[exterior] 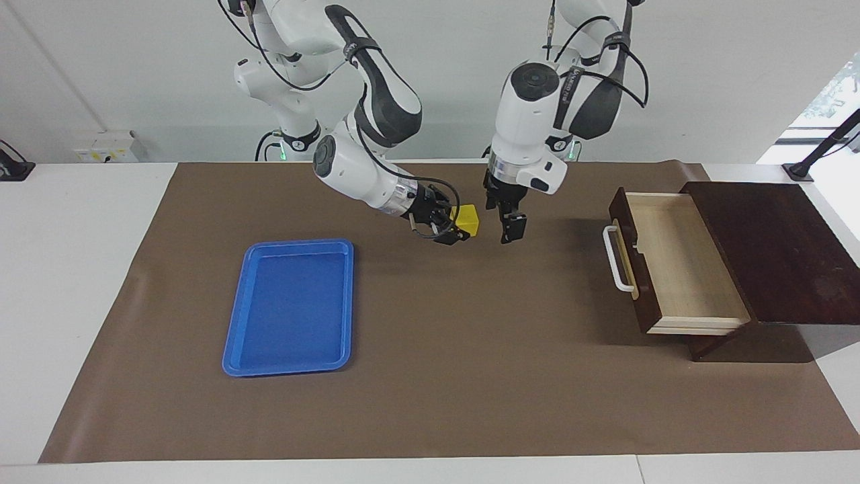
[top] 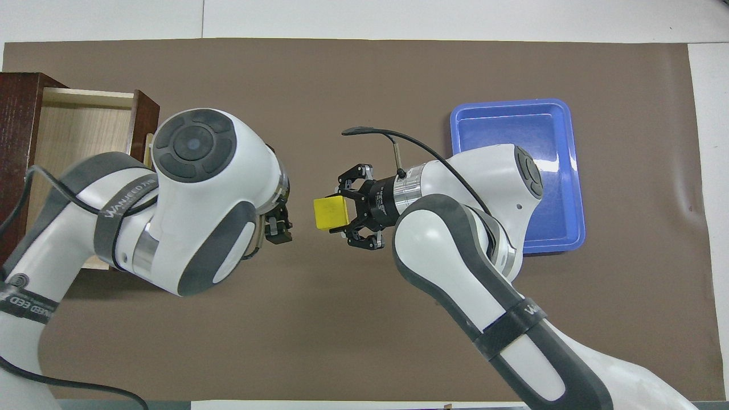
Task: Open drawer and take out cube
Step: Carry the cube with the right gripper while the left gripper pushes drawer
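Observation:
The small yellow cube (exterior: 468, 219) is held in the air in my right gripper (exterior: 462, 228), which is shut on it over the brown mat, between the blue tray and the drawer. The cube also shows in the overhead view (top: 330, 212), with the right gripper (top: 340, 214) closed around it. My left gripper (exterior: 510, 228) hangs pointing down just beside the cube, toward the drawer's end, open and empty; the overhead view shows it too (top: 278, 230). The dark brown drawer (exterior: 678, 262) is pulled out, its white handle (exterior: 615, 259) facing the middle, and its pale interior (top: 80, 125) is empty.
A flat blue tray (exterior: 295, 306) lies empty on the brown mat (exterior: 470, 376) toward the right arm's end; the right arm partly covers it from above (top: 512, 131). The dark cabinet top (exterior: 779, 249) stands at the left arm's end.

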Available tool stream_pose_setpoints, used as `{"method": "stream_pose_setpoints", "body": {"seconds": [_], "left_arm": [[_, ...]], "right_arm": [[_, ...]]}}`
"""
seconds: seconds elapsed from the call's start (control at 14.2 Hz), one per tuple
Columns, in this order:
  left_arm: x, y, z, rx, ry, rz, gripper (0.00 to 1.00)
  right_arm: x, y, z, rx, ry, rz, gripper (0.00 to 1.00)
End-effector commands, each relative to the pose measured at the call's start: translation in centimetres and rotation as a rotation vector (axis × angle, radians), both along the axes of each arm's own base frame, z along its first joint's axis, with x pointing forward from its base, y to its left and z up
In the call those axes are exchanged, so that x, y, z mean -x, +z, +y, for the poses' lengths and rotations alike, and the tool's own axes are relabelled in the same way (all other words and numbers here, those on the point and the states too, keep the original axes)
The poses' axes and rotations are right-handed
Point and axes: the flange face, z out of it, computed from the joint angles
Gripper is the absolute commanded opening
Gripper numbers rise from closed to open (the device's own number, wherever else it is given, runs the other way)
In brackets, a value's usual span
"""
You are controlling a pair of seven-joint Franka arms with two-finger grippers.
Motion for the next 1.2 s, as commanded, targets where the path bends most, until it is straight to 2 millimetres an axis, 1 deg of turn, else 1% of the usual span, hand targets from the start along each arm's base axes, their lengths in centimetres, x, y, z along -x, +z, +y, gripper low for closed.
{"method": "stream_pose_setpoints", "body": {"seconds": [0.0, 0.14, 0.28, 0.35, 0.42, 0.49, 0.56, 0.63, 0.78, 0.85, 0.92, 0.99, 1.06, 1.13], "left_arm": [[-1.5, -1.4, 7.8, -0.009, -0.075, 0.032, 1.0], [-3.0, -1.7, 11.3, -0.025, -0.117, 0.011, 1.0], [-4.0, -2.8, 14.7, -0.072, -0.167, -0.021, 1.0], [-4.5, -3.3, 16.4, -0.071, -0.186, -0.031, 1.0], [-4.8, -3.7, 18.3, -0.076, -0.204, -0.03, 1.0], [-5.4, -3.9, 20.5, -0.084, -0.211, -0.031, 1.0], [-6.0, -3.9, 22.8, -0.085, -0.206, -0.052, 1.0], [-6.4, -3.8, 24.4, -0.086, -0.215, -0.067, 1.0], [-6.5, -3.8, 26.0, -0.094, -0.247, -0.065, 1.0], [-6.5, -3.8, 26.3, -0.098, -0.249, -0.066, 1.0], [-6.6, -3.7, 26.9, -0.112, -0.256, -0.066, 1.0], [-6.6, -3.8, 28.2, -0.118, -0.244, -0.062, 1.0], [-6.7, -3.7, 29.2, -0.119, -0.244, -0.065, 1.0], [-6.7, -3.7, 30.5, -0.121, -0.249, -0.064, 1.0]], "right_arm": [[-2.2, 0.8, -2.7, -0.026, -0.055, -0.007, 0.0], [-4.3, 1.5, -6.0, -0.032, -0.079, -0.001, 0.0], [-6.5, 1.8, -10.2, -0.018, -0.102, -0.001, 0.0], [-7.1, 1.9, -11.7, 0.01, -0.106, -0.015, 0.0], [-7.5, 1.7, -12.9, 0.028, -0.114, -0.019, 0.0], [-8.0, 0.7, -14.2, 0.04, -0.124, -0.012, 0.0], [-8.5, 0.4, -15.7, 0.054, -0.133, -0.007, 0.0], [-8.6, -0.8, -16.8, 0.073, -0.111, 0.011, 0.0], [-9.4, -2.3, -19.8, 0.08, -0.085, 0.003, 0.0], [-9.6, -3.1, -20.7, 0.089, -0.064, 0.005, 0.0], [-9.8, -3.9, -22.1, 0.103, -0.061, 0.005, 0.0], [-10.1, -4.8, -24.2, 0.114, -0.068, 0.003, 0.0], [-10.2, -5.5, -25.7, 0.119, -0.076, 0.006, 0.0], [-10.2, -6.5, -27.3, 0.119, -0.082, 0.01, 0.0]]}}
